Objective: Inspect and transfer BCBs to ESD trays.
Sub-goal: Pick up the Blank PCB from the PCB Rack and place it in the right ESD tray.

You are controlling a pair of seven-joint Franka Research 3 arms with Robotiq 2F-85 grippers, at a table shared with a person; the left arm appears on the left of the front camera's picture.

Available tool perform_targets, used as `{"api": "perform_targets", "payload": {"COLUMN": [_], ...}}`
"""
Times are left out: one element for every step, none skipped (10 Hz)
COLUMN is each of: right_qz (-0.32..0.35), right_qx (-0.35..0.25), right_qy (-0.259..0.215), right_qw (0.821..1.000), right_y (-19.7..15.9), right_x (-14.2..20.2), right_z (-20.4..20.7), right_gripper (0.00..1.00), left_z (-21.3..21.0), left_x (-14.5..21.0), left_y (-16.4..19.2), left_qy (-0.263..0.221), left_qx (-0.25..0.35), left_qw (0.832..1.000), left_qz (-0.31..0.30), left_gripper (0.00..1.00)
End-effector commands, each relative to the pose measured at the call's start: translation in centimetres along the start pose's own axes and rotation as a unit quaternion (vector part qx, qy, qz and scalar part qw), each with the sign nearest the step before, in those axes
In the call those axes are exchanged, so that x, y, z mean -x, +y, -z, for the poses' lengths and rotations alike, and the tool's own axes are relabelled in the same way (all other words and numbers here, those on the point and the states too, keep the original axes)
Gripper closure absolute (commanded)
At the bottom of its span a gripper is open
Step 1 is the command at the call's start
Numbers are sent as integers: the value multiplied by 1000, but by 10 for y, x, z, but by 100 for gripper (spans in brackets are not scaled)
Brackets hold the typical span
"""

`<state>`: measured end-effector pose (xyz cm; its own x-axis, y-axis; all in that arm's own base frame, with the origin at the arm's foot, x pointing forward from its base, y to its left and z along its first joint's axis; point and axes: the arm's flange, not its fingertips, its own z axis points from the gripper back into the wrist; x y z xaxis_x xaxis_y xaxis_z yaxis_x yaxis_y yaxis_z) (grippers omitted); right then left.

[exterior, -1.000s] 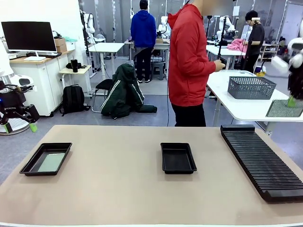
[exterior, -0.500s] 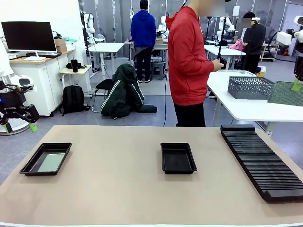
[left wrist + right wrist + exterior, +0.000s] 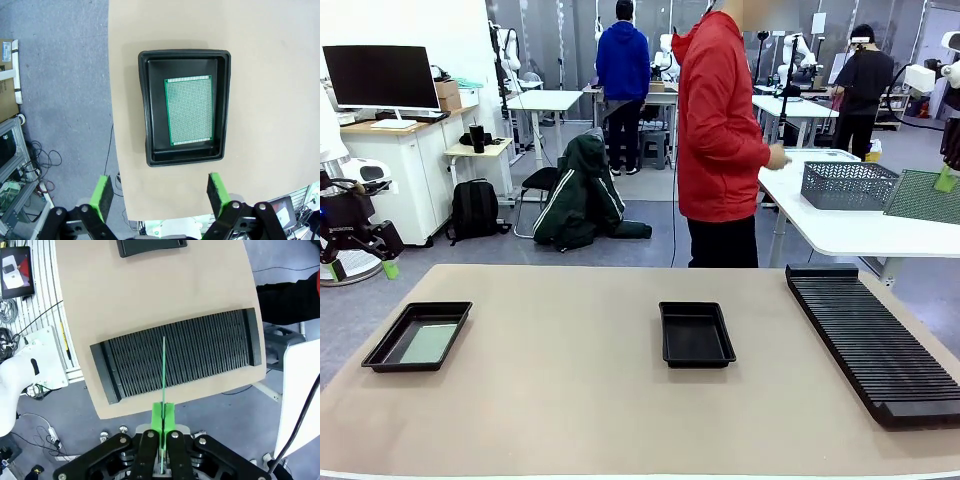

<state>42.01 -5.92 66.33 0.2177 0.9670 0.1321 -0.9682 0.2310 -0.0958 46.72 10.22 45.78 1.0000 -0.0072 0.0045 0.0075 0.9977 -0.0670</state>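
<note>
Two shallow black plastic ESD trays (image 3: 417, 336) (image 3: 696, 334) sit well apart on a tan tabletop (image 3: 570, 400), the left one holding a flat green circuit board (image 3: 428, 343). A long black ribbed rack (image 3: 875, 340) lies at right; a person in a red hooded jacket (image 3: 723, 130) stands beyond.

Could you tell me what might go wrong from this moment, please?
1. The right tool pinches its board by one edge, high above the slotted rack; a slip would drop it.
2. The thin board could flex or snag on the rack's ribs if lowered carelessly.
3. The left tray already holds a board; stacking another there might scratch it.
</note>
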Motion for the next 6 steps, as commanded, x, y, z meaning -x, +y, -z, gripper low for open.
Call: {"api": "perform_targets", "payload": {"right_qz": [-9, -9, 0, 108, 209, 288], "right_qx": [3, 3, 0, -21, -46, -65], "right_qy": [6, 6, 0, -26, -84, -118], "right_qw": [1000, 1000, 1000, 994, 973, 948], "right_y": [2, 2, 0, -18, -30, -36], "right_x": [1, 1, 0, -7, -16, -25], "right_z": [2, 2, 0, 13, 30, 48], "right_gripper": [98, 98, 98, 98, 98, 98], "left_z": [2, 2, 2, 2, 2, 2], "left_x": [1, 1, 1, 1, 1, 1], "left_y": [1, 1, 1, 1, 1, 1], "left_qy": [-7, -7, -7, -7, -7, -7], "left_qx": [0, 0, 0, 0, 0, 0], "left_qw": [1000, 1000, 1000, 1000, 1000, 1000], "left_qz": [3, 3, 3, 3, 3, 3], "left_gripper": [0, 0, 0, 0, 0, 0]}}
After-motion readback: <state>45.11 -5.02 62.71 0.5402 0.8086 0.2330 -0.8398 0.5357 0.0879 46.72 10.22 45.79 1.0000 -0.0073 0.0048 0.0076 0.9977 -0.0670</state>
